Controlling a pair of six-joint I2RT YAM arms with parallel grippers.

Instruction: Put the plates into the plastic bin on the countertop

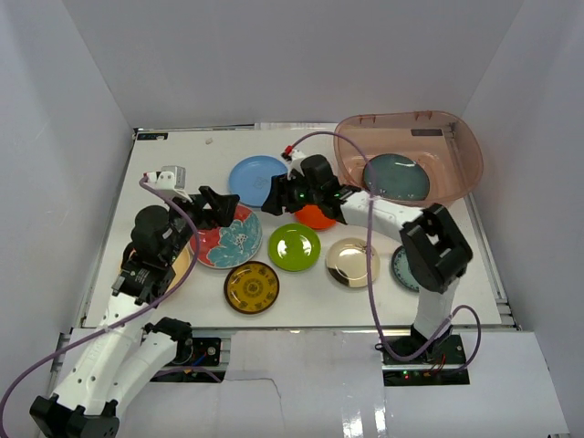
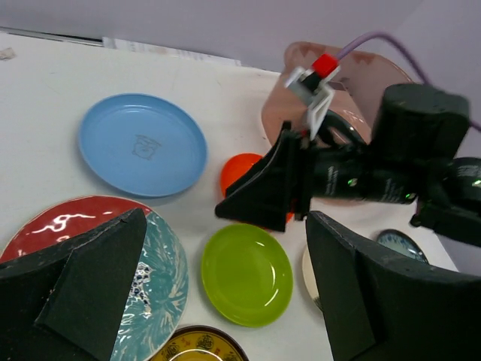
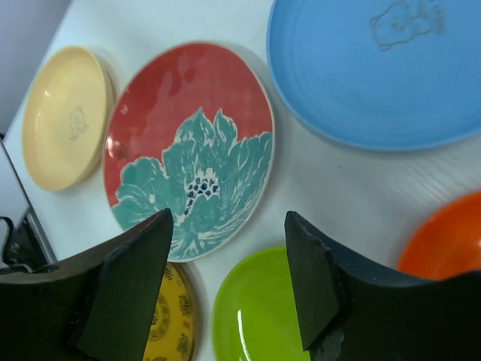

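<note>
The plastic bin (image 1: 401,119) stands at the back right with a dark teal plate (image 1: 396,177) inside. On the countertop (image 1: 173,164) lie the light blue (image 1: 255,180), orange (image 1: 315,217), green (image 1: 294,246), gold (image 1: 352,262), red floral (image 1: 228,239) and brown-yellow (image 1: 252,286) plates. The tan plate (image 1: 180,265) and the teal patterned plate (image 1: 401,269) are partly hidden by the arms. My right gripper (image 1: 274,195) is open and empty, hovering between the light blue plate (image 3: 383,68) and the green plate (image 3: 255,316). My left gripper (image 1: 219,208) is open and empty above the red floral plate (image 2: 52,226).
White walls close in the countertop on three sides. The two grippers point at each other and stand close together over the middle plates. The right arm (image 1: 383,214) stretches across the orange plate (image 2: 240,169) in front of the bin.
</note>
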